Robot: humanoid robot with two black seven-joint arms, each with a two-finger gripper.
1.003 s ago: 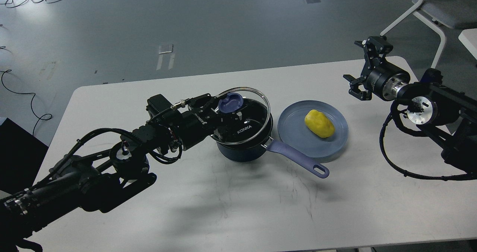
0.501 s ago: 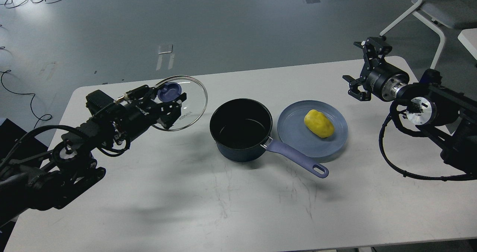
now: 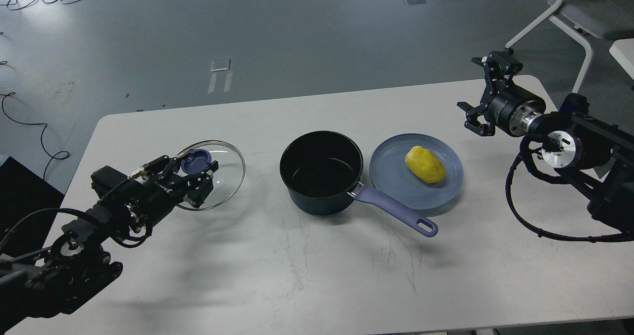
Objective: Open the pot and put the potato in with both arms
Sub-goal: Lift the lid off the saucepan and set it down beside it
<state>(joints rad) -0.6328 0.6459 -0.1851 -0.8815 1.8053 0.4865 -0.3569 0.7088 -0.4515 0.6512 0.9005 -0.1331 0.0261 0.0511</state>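
The dark navy pot (image 3: 321, 172) stands open in the middle of the white table (image 3: 317, 270), black inside, its purple-blue handle (image 3: 396, 211) pointing to the front right. My left gripper (image 3: 194, 171) is shut on the purple knob of the glass lid (image 3: 218, 169) and holds it low over the table, left of the pot. The yellow potato (image 3: 424, 164) lies on a flat blue-grey plate (image 3: 396, 176) right of the pot. My right gripper (image 3: 488, 89) is open and empty, above the table's far right corner, apart from the potato.
A white chair (image 3: 579, 13) stands beyond the table's far right corner. A white edge (image 3: 623, 52) shows at the right border. Cables (image 3: 34, 127) lie on the grey floor at the left.
My left gripper carried the lid off the pot, leftward and then down toward the table. The pot now stands open. The right gripper stayed where it was.
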